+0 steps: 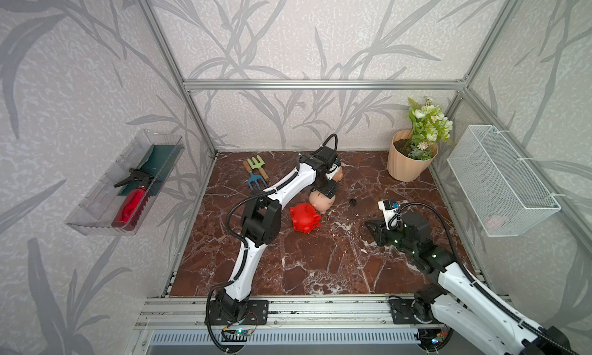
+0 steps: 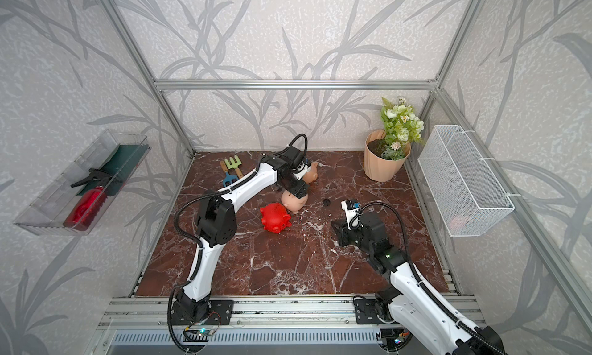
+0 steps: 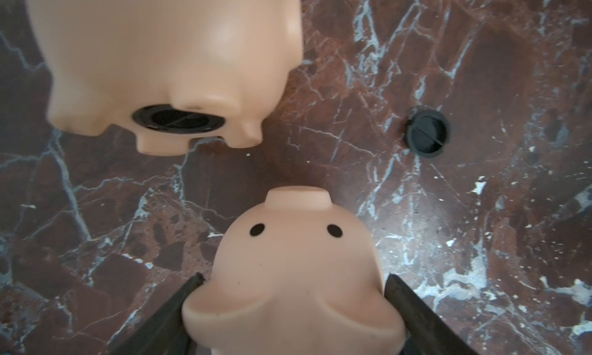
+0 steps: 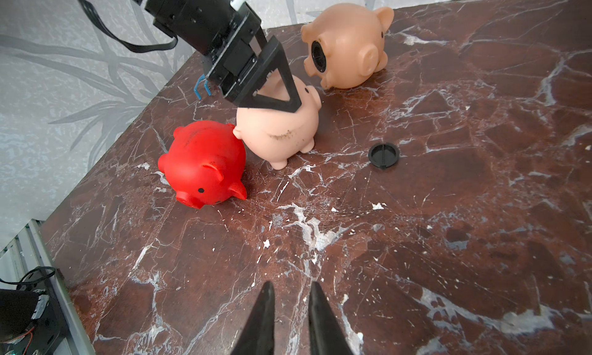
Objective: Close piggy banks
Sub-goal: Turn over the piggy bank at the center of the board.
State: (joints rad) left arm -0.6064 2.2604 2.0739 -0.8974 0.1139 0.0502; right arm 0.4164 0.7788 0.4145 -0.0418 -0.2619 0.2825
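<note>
Three piggy banks sit mid-table. The red piggy bank (image 1: 304, 217) (image 4: 201, 164) lies on its side nearest the front. Touching it from behind is a peach piggy bank (image 1: 322, 202) (image 3: 298, 260), upright, with my left gripper (image 3: 293, 286) (image 1: 328, 191) shut on its sides behind the ears. Farther back, a tan piggy bank (image 4: 346, 45) (image 3: 166, 49) lies on its side, a black plug showing in its belly hole. A loose black plug (image 4: 383, 154) (image 3: 427, 134) lies on the marble to the right of them. My right gripper (image 4: 290, 292) (image 1: 371, 225) hovers low, slightly open and empty.
A ribbed peach flower pot (image 1: 407, 164) with flowers stands at the back right. Garden hand tools (image 1: 256, 174) lie at the back left. A white wire basket (image 1: 499, 180) hangs on the right wall, and a clear tray (image 1: 96, 222) with a red spray bottle on the left wall.
</note>
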